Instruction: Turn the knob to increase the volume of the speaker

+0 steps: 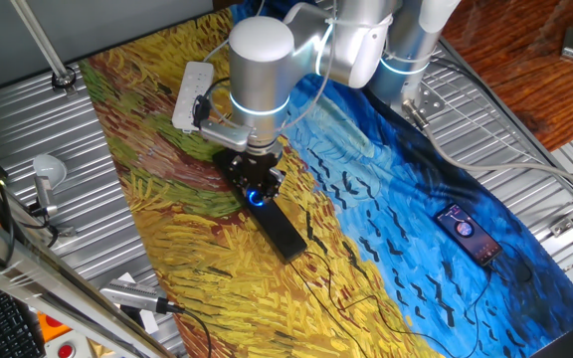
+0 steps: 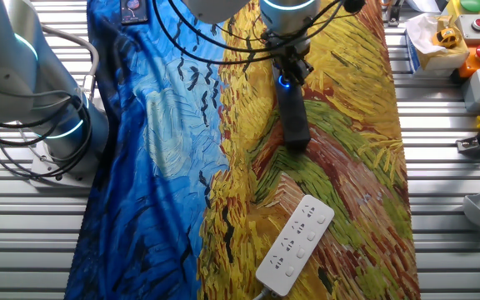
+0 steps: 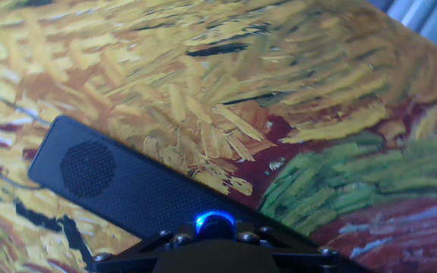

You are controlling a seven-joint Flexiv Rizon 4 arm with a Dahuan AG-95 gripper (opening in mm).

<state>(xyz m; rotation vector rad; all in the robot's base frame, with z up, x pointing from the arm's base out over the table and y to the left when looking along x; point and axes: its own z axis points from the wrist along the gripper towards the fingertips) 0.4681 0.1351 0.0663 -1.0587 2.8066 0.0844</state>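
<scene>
The fingertips of the black two-finger gripper (image 1: 257,189) are hidden in every view: in the hand view only the dark base of the gripper (image 3: 218,254) is seen along the bottom edge, and in the two fixed views the fingers merge with the black body beneath them. Whether the gripper is spread or pinched onto anything cannot be told.

The small round black knob with a glowing blue ring (image 3: 215,224) is mostly covered; only a blue-lit arc is seen just above the gripper base. It is seated at the middle of the long, slim black rectangular speaker bar (image 1: 277,224), which lies on the painted yellow-and-blue tablecloth (image 1: 396,199). A round grille is visible on the free end of the speaker (image 3: 89,171). The middle part of the bar is blocked by the arm.
</scene>
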